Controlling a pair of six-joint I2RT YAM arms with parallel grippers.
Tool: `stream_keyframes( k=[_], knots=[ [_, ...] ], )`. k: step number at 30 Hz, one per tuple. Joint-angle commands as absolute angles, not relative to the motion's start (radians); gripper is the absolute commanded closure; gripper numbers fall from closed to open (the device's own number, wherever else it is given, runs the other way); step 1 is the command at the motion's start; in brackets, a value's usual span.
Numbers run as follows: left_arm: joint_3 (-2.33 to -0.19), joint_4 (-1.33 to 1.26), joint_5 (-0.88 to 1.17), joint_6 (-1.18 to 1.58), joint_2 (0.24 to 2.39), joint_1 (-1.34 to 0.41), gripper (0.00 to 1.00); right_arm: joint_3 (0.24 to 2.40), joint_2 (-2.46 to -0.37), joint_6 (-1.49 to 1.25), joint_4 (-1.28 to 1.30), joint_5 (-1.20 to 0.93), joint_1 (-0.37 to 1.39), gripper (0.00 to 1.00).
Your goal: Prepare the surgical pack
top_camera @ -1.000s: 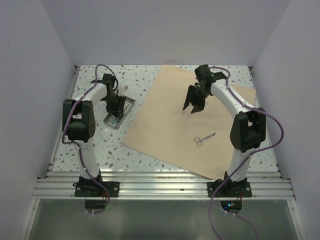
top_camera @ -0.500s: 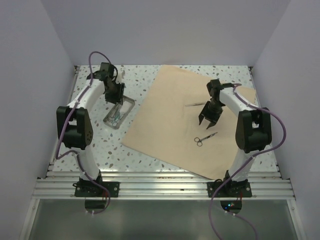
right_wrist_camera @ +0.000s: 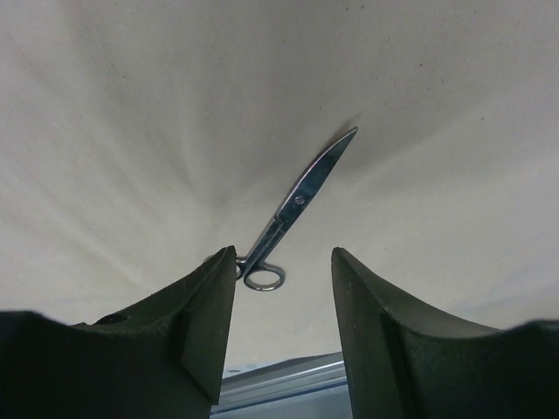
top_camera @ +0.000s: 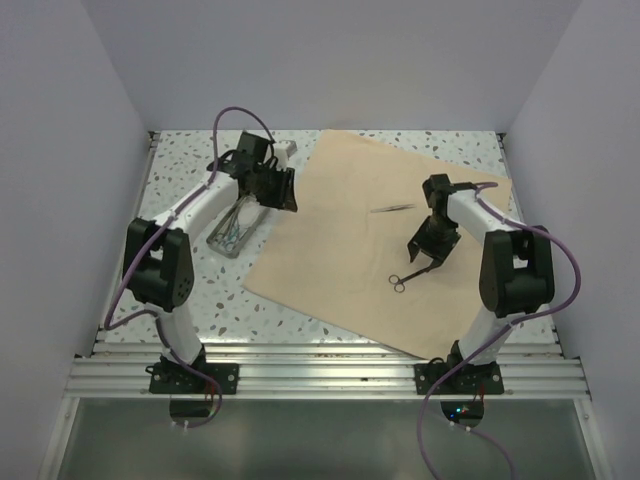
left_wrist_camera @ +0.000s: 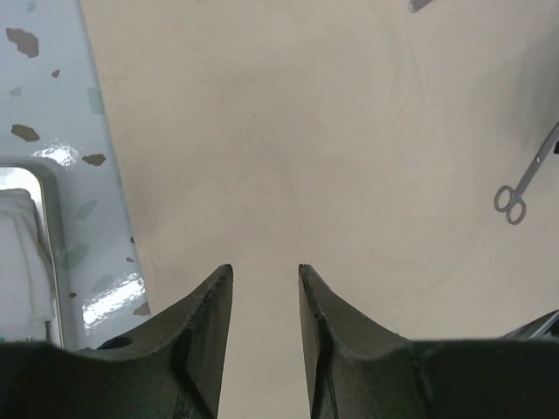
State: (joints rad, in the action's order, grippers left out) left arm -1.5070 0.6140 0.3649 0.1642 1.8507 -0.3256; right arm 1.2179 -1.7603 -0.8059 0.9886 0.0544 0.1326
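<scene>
The tan wrap sheet (top_camera: 340,235) lies spread on the table. Steel scissors (top_camera: 404,280) rest on its near right part, and a thin straight instrument (top_camera: 393,208) lies farther back. My right gripper (top_camera: 424,256) hovers just above the scissors (right_wrist_camera: 297,205), open, with the handle rings by its left fingertip and nothing held. The silver tray (top_camera: 250,232) sits left of the sheet with instruments and white gauze (left_wrist_camera: 17,253) in it. My left gripper (top_camera: 286,194) is open and empty over the sheet's left edge (left_wrist_camera: 265,269).
The speckled tabletop (top_camera: 180,180) is walled at the back and both sides. An aluminium rail (top_camera: 320,375) runs along the near edge with both arm bases on it. The tray's rim (left_wrist_camera: 48,227) shows left of my left fingers.
My left gripper has swung right from above the tray to the sheet's left edge. My right gripper has come nearer and lower, onto the scissors.
</scene>
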Motion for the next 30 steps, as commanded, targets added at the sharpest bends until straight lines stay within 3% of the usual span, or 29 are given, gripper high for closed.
stream_keyframes(
  k=[1, 17, 25, 30],
  knots=[
    [-1.513, 0.522, 0.433, 0.176, 1.764, -0.342, 0.59, 1.203, -1.752, -0.822, 0.925, 0.115, 0.117, 0.49],
    [-1.509, 0.520, 0.449, 0.163, 1.747, -0.351, 0.63, 1.063, -1.786, -0.880, 0.796, 0.095, 0.115, 0.59],
    [-1.500, 0.517, 0.465, 0.169, 1.750, -0.362, 0.62, 1.048, -1.795, -0.873, 0.775, 0.127, 0.115, 0.99],
    [-1.453, 0.450, 0.535, 0.201, 1.750, -0.370, 0.56, 1.104, -1.685, -0.848, 0.827, 0.127, 0.115, 1.00]
  ],
)
